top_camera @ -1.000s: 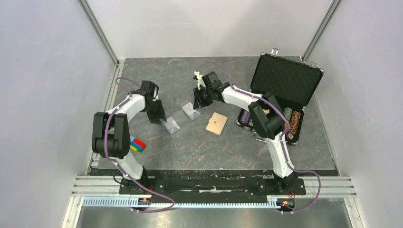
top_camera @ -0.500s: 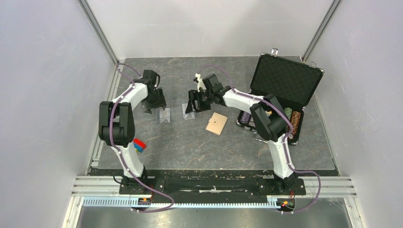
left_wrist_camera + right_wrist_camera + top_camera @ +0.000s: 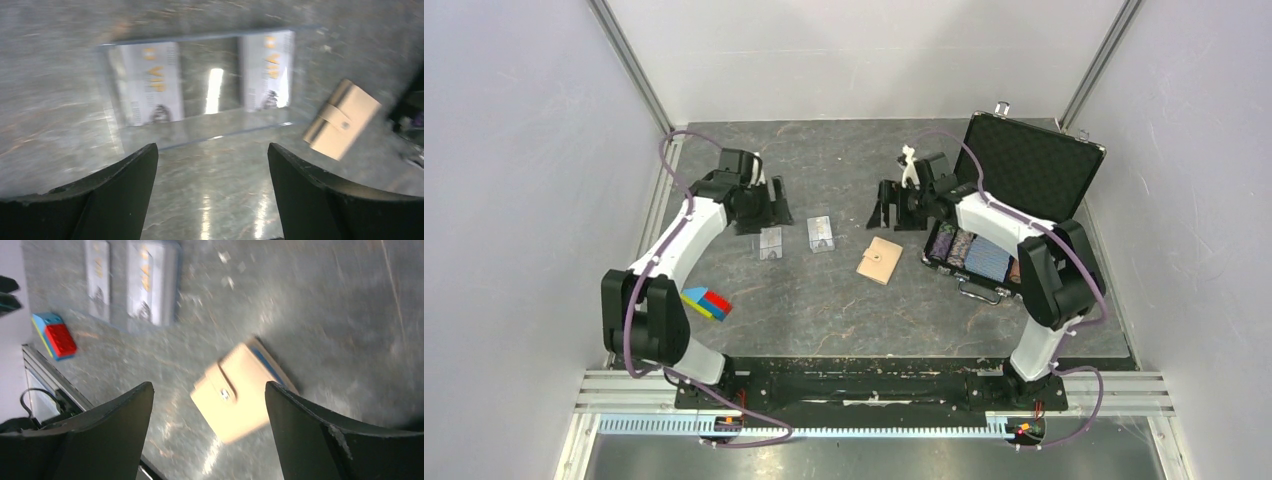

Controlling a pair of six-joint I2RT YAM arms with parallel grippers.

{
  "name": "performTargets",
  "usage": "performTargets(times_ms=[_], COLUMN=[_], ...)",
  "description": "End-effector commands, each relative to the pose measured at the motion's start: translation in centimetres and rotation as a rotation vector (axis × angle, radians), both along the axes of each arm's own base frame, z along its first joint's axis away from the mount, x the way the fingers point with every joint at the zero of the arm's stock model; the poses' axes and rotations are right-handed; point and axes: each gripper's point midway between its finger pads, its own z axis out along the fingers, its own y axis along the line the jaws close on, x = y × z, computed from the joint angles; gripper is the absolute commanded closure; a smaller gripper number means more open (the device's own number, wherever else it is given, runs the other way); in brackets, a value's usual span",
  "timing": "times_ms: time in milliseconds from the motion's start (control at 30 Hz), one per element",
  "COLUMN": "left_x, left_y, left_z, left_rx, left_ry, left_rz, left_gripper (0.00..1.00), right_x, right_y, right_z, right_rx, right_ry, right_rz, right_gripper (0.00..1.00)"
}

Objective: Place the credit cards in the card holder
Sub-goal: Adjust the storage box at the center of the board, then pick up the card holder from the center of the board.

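Grey marbled tabletop (image 3: 844, 310), pale walls (image 3: 514, 180) (lilac-tinted); left claw (image 3: 211, 150) and right claw (image 3: 208, 387) spread apart.

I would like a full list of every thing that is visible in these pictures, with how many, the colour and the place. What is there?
cards: two, pale grey with gold print, flat on the table side by side, the second to the right of the first
wallet: one, tan, closed with its snap tab, right of the cards
blocks: one small stack, blue, red and yellow, near the left arm
case: one, black, open with its lid up, far right
chips: several rows, mixed colours, inside the case; number not clear
table: one, dark grey marbled
left gripper: one, black, open, above the cards
right gripper: one, black, open, above the wallet
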Motion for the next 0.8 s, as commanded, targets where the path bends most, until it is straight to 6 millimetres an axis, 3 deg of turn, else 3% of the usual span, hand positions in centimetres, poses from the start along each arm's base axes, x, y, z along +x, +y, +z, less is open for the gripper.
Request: performTargets(times_ms=[0, 200, 367, 467, 633, 767], left_x=[0.1, -0.3, -0.6, -0.5, 0.0, 0.0], left_y=[-7.4, -15.9, -20.8, -22.2, -22.6, -22.5], left_z=[1.2, 1.6, -0.4, -2.9, -7.2, -8.5], left_rx=[-0.222, -0.296, -0.315, -0.294, -0.233, -0.219], left_ry=[-0.029, 0.002, 0.069, 0.123, 0.217, 0.247], left_rz=[-0.145, -0.412, -0.517, -0.523, -0.483, -0.462], left_gripper=[0.13, 0.13, 0.15, 0.17, 0.25, 0.33], right_x=[-4.4, -7.8, -8.9, -8.8, -8.1, -7.3], right_y=[-2.0, -3.4, -4.9, -5.1, -4.8, -3.8], right_z=[-1.7, -3.0, -5.0, -6.0, -7.3, -8.0], right_rx=[-0.035, -0.037, -0.073, -0.07, -0.058, -0.006], right_ry=[0.1, 0.174, 0.22, 0.24, 0.262, 0.278], right_rz=[0.006, 0.001, -0.058, -0.085, -0.112, -0.12], right_gripper=[0.15, 0.16, 0.21, 0.26, 0.33, 0.41])
